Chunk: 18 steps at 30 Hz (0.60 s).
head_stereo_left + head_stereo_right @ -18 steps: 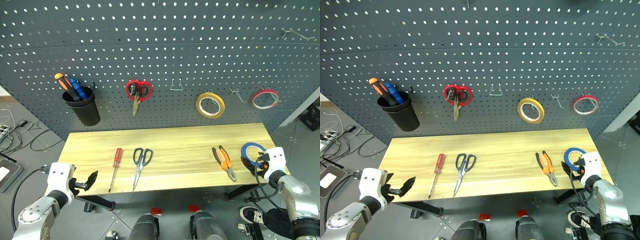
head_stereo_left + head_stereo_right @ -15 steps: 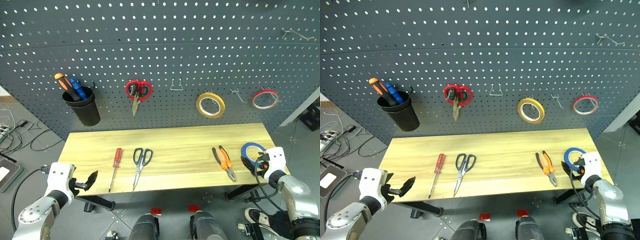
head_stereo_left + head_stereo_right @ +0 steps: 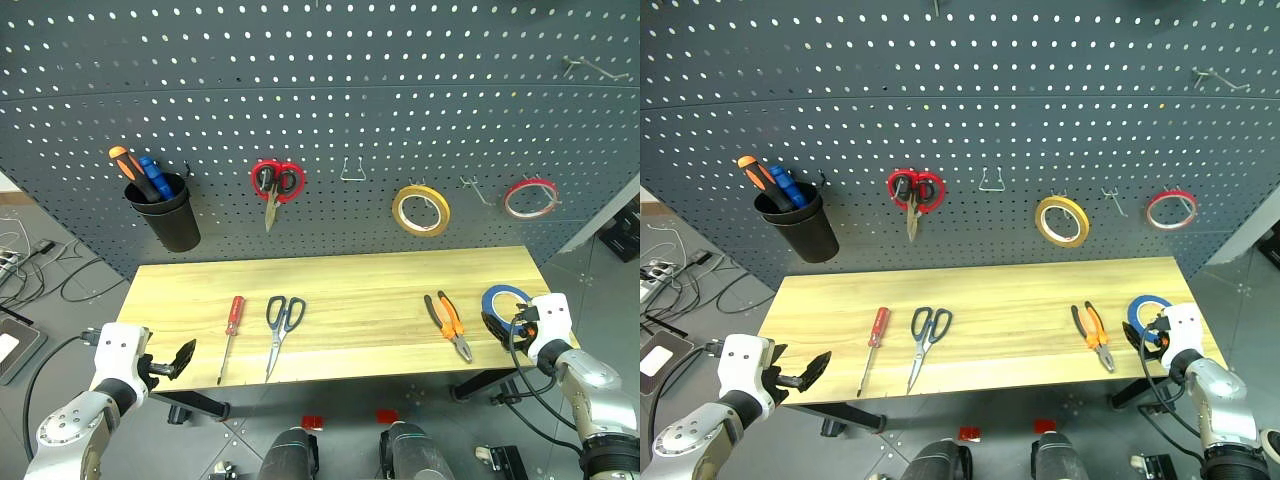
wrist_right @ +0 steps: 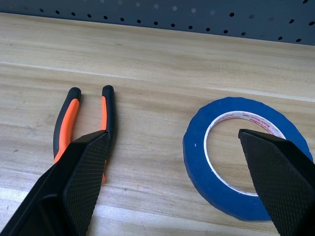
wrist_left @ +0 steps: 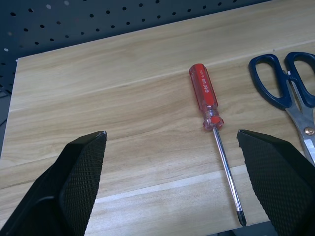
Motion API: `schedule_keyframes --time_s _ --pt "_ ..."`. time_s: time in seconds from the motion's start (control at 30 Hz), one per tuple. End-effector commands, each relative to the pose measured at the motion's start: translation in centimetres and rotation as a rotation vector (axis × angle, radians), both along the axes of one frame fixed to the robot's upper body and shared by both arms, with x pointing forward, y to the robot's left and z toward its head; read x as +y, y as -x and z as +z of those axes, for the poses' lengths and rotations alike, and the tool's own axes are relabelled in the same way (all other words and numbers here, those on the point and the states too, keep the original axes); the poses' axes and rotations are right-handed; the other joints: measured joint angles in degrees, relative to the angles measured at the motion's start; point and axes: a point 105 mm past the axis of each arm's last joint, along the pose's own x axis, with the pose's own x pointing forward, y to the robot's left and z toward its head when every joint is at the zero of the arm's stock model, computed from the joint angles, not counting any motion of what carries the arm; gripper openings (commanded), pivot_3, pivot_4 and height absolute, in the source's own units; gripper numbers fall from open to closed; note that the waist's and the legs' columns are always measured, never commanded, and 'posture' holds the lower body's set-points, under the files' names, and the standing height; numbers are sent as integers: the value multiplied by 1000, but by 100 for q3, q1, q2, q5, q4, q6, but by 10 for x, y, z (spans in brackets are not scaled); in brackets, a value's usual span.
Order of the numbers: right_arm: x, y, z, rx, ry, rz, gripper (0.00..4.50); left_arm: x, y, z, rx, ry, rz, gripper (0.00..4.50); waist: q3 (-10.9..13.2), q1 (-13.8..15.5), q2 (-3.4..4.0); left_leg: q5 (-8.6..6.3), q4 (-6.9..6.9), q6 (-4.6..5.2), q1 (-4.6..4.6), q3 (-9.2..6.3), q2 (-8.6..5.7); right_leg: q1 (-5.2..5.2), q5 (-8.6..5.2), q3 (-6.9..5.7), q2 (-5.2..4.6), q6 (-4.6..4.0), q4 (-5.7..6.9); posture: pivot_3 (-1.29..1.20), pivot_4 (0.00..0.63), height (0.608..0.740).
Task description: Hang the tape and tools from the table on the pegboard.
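All four items lie flat on the worktop (image 3: 350,275) — screwdriver (image 3: 231,332), scissors (image 3: 281,325), pliers (image 3: 447,322), tape (image 3: 505,299) — none yet on the pegboard (image 3: 330,100). Left end effector (image 3: 181,359) and right end effector (image 3: 500,325) gape wide, empty. Risk: the low-lying tape could skid off the near right edge if a finger nudges it instead of hooking its centre.

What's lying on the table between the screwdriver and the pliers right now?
Only the dark-blue-handled scissors, just right of the screwdriver. From them to the pliers the table is bare wood, as the left eye view shows.
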Motion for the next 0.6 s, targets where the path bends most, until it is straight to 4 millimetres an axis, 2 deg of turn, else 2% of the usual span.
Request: schedule_keyframes --time_s 0.03,0.47,0.6 --pt "-5 -3 12 -37 17 -1 4500 7 0 10 -36 -17 13 4473 1 0 0 0 0 0 0 0 0 0 0 0 0 0 0 -124 181 740" --pt "-5 -3 12 -34 23 5 4500 3 0 10 -32 -12 2 4473 32 0 1 0 0 0 0 0 0 -1 -1 0 -2 -2 0 -123 193 740" --pt "0 -8 13 -23 60 41 4500 -15 -12 14 -46 16 -60 4473 52 3 2 0 0 0 -1 -1 0 -2 -1 -1 -4 -3 0 -131 207 740"
